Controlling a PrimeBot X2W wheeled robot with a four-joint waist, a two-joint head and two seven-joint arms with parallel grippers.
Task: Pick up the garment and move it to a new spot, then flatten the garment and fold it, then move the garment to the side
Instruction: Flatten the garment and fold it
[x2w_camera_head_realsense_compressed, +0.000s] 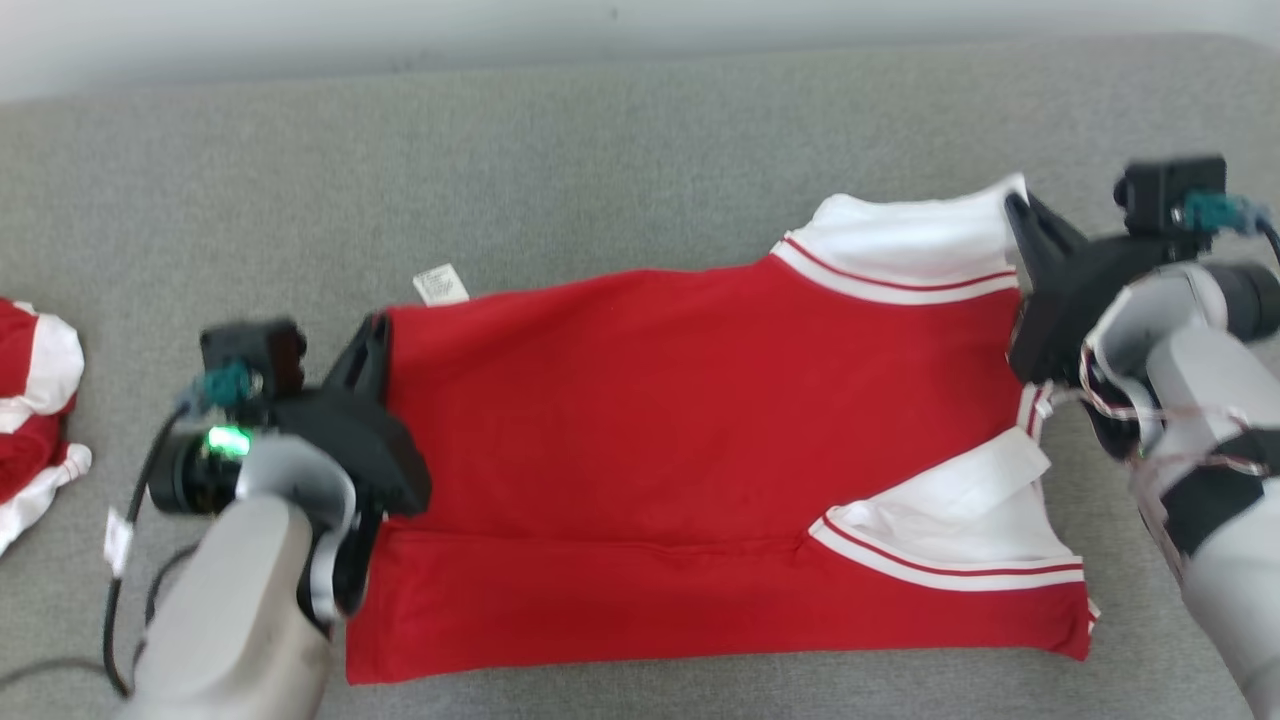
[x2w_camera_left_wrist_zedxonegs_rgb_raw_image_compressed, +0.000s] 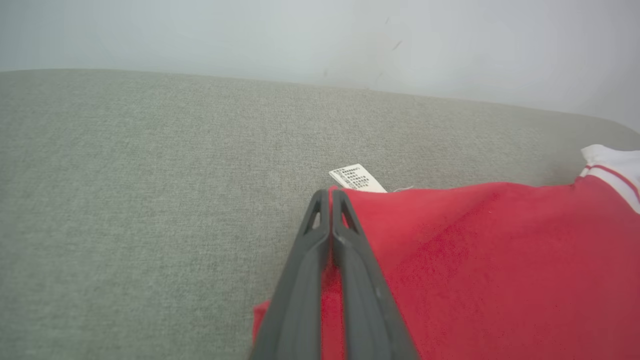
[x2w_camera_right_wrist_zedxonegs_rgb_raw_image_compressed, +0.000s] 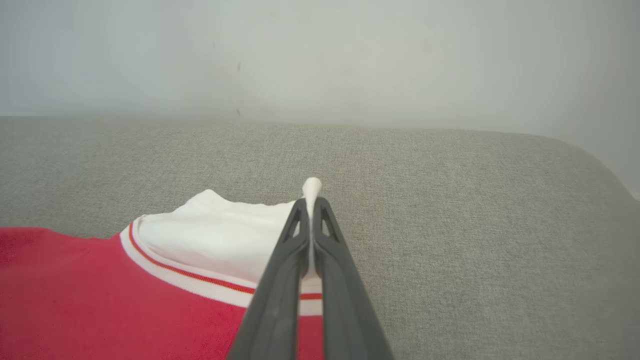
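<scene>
The garment (x2w_camera_head_realsense_compressed: 640, 420) is a red shirt with white, red-striped trim, spread across the grey cushion (x2w_camera_head_realsense_compressed: 600, 180). My left gripper (x2w_camera_head_realsense_compressed: 375, 335) is shut on the garment's far left corner, beside a white care label (x2w_camera_head_realsense_compressed: 440, 285). In the left wrist view the shut fingers (x2w_camera_left_wrist_zedxonegs_rgb_raw_image_compressed: 345, 235) pinch red cloth (x2w_camera_left_wrist_zedxonegs_rgb_raw_image_compressed: 475, 260) near the label (x2w_camera_left_wrist_zedxonegs_rgb_raw_image_compressed: 357, 178). My right gripper (x2w_camera_head_realsense_compressed: 1020, 215) is shut on the white trim at the far right corner. In the right wrist view a tip of white cloth (x2w_camera_right_wrist_zedxonegs_rgb_raw_image_compressed: 312, 186) sticks out beyond the closed fingers (x2w_camera_right_wrist_zedxonegs_rgb_raw_image_compressed: 327, 235), with the red body (x2w_camera_right_wrist_zedxonegs_rgb_raw_image_compressed: 75, 290) at lower left.
A second red and white garment (x2w_camera_head_realsense_compressed: 30, 410) lies bunched at the cushion's left edge. Bare grey cushion runs behind the shirt up to a pale wall (x2w_camera_head_realsense_compressed: 500, 30). The cushion's rounded right end (x2w_camera_right_wrist_zedxonegs_rgb_raw_image_compressed: 590, 165) is close to my right gripper.
</scene>
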